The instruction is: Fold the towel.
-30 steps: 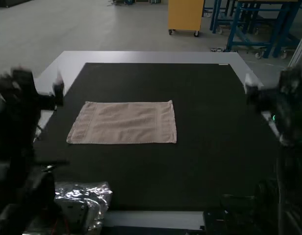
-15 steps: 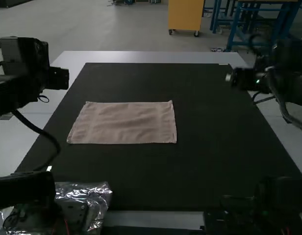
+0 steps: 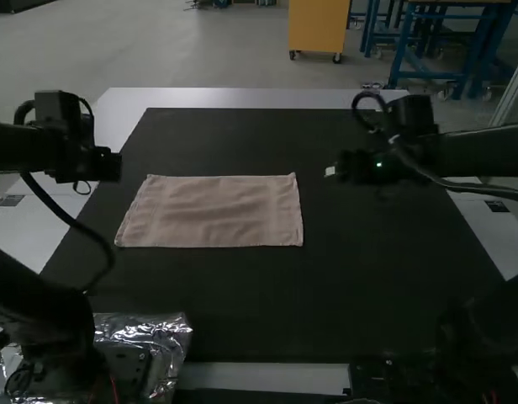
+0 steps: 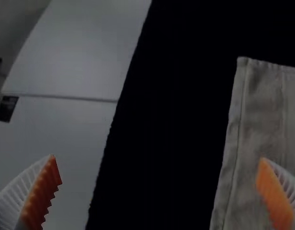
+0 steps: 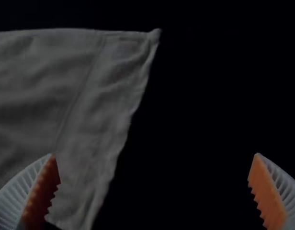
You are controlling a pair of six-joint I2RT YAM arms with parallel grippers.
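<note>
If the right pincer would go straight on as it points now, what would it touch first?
The right pincer would probably meet the dark mat first, beside the towel, though one finger might land on cloth; depth is unclear.

In the high view, the left arm (image 3: 23, 147) and right arm (image 3: 486, 156) are cropped by the side edges; the crinkled plastic bag (image 3: 173, 331) is partly covered by dark hardware (image 3: 129, 366). The towel (image 4: 262, 115) is cut off in each wrist view.
</note>
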